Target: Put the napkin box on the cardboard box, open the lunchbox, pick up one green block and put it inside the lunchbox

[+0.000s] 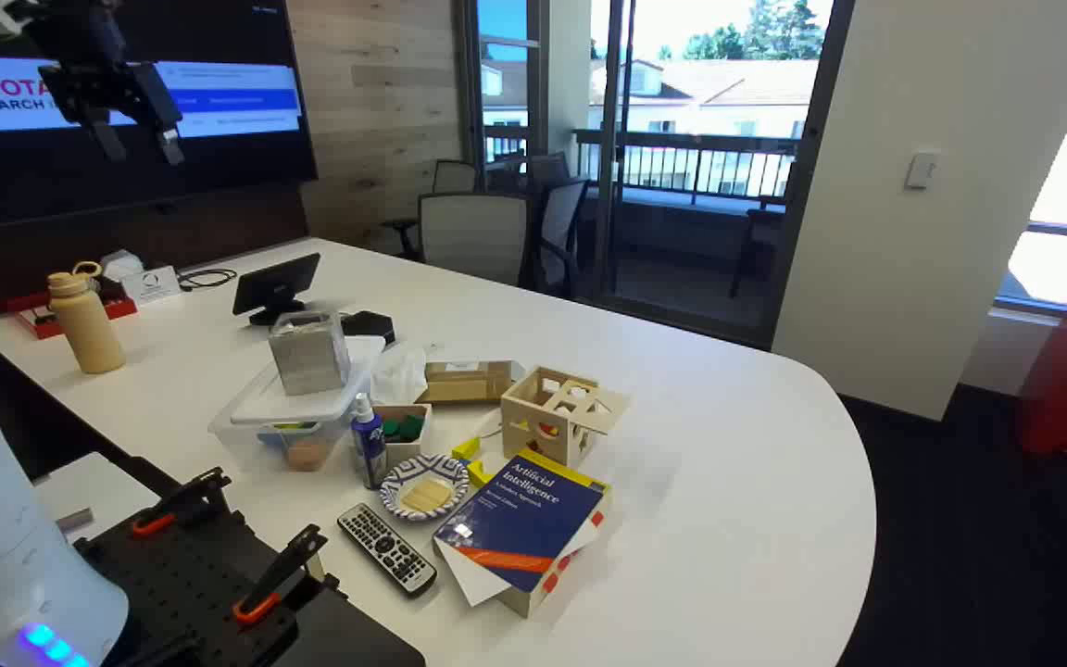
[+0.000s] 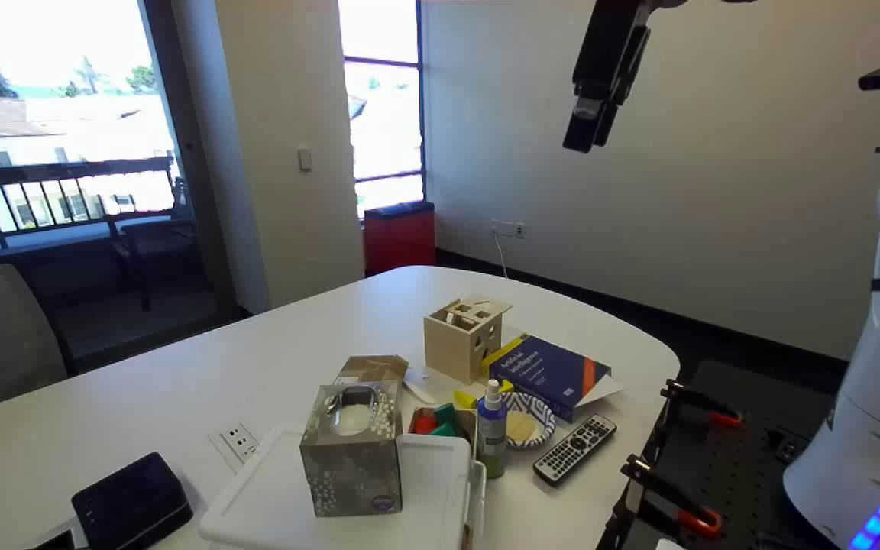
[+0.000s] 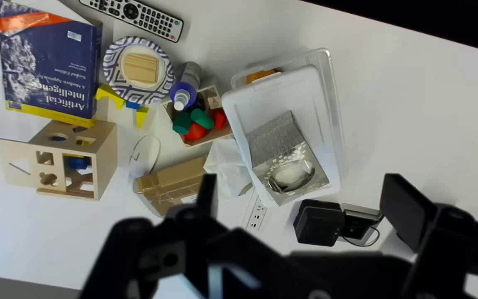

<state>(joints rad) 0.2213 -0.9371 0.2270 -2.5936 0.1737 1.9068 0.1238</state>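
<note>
Napkin box (image 2: pixel 354 475), a small grey carton patterned with pale dots, its top pierced by an oval opening with pale tissue under shiny film, stands upright below the tool (image 1: pixel 141 148) and well apart from it. It rests on the flat whitish lid (image 3: pixel 280 92) of the translucent rectangular plastic lunchbox (image 1: pixel 251 440), which sits on the white counter (image 1: pixel 728 482).

The black tool hangs high, its two fingers (image 3: pixel 208 192) spread wide apart; only air shows between them, and it touches nothing.

In the wrist view the napkin box appears just past the fingertips, lined up with the gap between them. Its opening faces upward, and that oval stretches at a slant from one finger's side toward the other's. The carton's sides look nearly equal, so its own long axis cannot be told.

Toward the finger at the left of that view lies the low, flat, tan-brown cardboard box (image 3: pixel 176 179), one end partly hidden. Past that fingertip, beside the lunchbox, green blocks (image 3: pixel 201 119) lie among red ones (image 3: pixel 195 132) in a small pale open box (image 1: pixel 410 452).
</note>
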